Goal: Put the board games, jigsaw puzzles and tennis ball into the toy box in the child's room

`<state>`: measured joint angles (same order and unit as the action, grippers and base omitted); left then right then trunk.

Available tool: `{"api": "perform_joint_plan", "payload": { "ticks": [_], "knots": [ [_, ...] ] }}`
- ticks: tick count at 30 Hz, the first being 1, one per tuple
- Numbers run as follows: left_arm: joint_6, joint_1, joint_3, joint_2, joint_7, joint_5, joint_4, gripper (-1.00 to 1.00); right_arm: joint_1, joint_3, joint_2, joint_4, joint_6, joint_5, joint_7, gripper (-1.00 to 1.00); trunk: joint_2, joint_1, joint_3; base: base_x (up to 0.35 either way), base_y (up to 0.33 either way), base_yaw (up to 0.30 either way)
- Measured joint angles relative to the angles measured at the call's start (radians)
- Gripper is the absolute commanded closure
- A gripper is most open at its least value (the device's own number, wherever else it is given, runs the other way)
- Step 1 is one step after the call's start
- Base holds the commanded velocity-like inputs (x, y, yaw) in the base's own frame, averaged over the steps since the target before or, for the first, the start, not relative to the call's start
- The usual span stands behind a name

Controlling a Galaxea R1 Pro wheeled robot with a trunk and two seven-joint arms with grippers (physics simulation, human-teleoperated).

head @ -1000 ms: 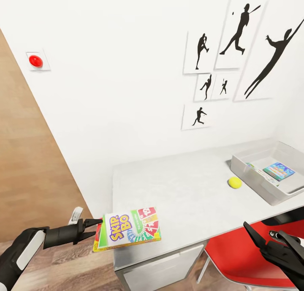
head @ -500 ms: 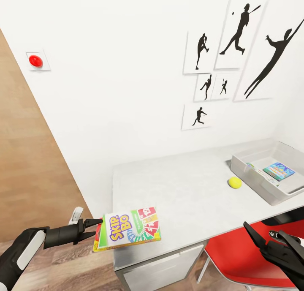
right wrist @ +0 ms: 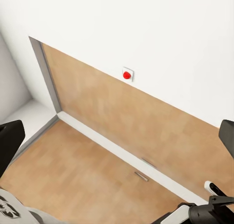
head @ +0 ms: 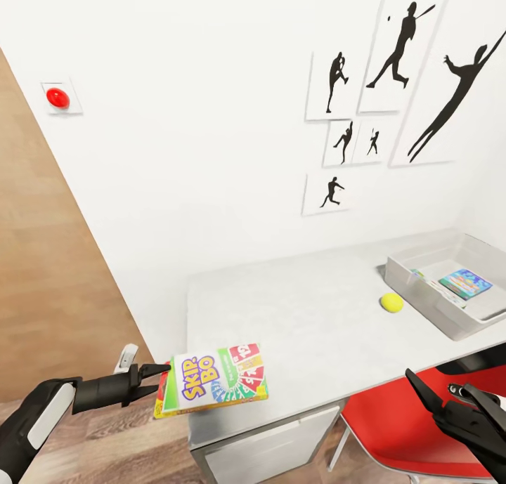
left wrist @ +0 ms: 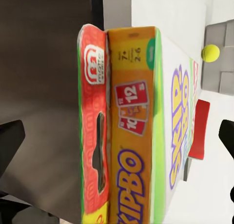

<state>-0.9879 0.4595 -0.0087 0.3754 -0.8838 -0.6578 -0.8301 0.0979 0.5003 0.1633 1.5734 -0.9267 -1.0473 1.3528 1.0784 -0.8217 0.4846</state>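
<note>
At the near left corner of the worktop [head: 295, 308], the left hand [head: 158, 380] is open around the edge of a Skip-Bo board game [head: 214, 378], which lies flat with the printed lid up, partly over the corner and partly out past it. From the left wrist camera the same box [left wrist: 141, 131] shows its orange end panel and red hanging tab.

Farther along the worktop from that corner, the tennis ball [head: 391, 302] lies on the pale surface, just beside the near wall of the toy box [head: 422, 291]. Inside the toy box lies a light blue board game [head: 464, 284], with other flat printed items beside it, too small to identify.

Below the worktop's front edge, at the toy box end, the right hand [head: 450, 400] hangs with its fingers spread and nothing between them, above a red chair [head: 393, 428].

On the white wall behind the worktop hang black baseball-player silhouette pictures [head: 400, 48], and a red button [head: 57, 98] sits far from them, by the wooden panel [head: 49, 280].
</note>
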Motion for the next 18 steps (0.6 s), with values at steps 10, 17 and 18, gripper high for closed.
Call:
{"api": "perform_joint_plan", "payload": {
  "ticks": [10, 17, 18],
  "knots": [
    [0.0, 0.0, 0.0, -0.001, 0.0, 0.0, 0.0, -1.0, 0.0, 0.0, 0.0, -0.001, 0.001, 0.0, 0.0, -1.0, 0.0, 0.0, 0.0, 0.0, 0.0, 0.0],
    [0.0, 0.0, 0.0, -0.003, 0.0, 0.0, 0.0, -1.0, 0.0, 0.0, 0.0, -0.001, 0.001, 0.0, 0.0, -1.0, 0.0, 0.0, 0.0, -0.048, -0.077, 0.0],
    [0.0, 0.0, 0.0, -0.003, 0.0, 0.0, 0.0, -1.0, 0.0, 0.0, 0.0, -0.002, 0.001, 0.0, 0.0, -1.0, 0.0, 0.0, 0.0, -0.051, -0.103, 0.0]
  ]
}}
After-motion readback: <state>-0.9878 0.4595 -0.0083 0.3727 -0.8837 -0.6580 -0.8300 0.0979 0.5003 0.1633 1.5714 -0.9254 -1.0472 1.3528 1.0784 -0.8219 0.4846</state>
